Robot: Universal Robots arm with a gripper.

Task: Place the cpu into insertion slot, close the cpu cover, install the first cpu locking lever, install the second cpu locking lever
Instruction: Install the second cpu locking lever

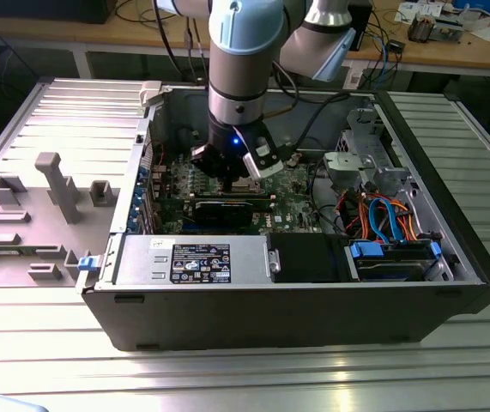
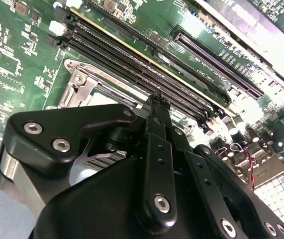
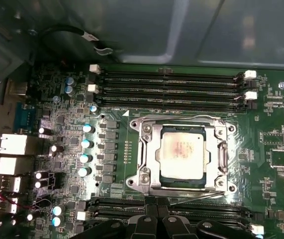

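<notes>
Surface: an open desktop computer case [image 1: 313,318] lies on its side on a ribbed grey metal counter [image 1: 450,369].
Room: behind it stands a wooden workbench [image 1: 476,51] strewn with cables and small parts.
Beside the case: a grey parts tray with raised holders stands on the exterior view's left.
Arm: the pale blue and grey robot arm [image 1: 245,60] reaches down into the case over the green motherboard [image 3: 67,129].
Gripper: the black gripper [image 3: 154,219] hangs low, just beside the socket; its fingertips sit close together and hold nothing.
Cpu: the silvery cpu [image 3: 182,152] lies seated in the insertion slot [image 3: 205,180].
Cover: the cpu cover [image 3: 151,149] lies flat, framing the chip.
First wrist view: the whole socket, with the memory slots [image 3: 171,89] on either side.
Second wrist view: the gripper's black body and linkage, with the socket's corner [image 2: 79,87] visible beyond.
</notes>
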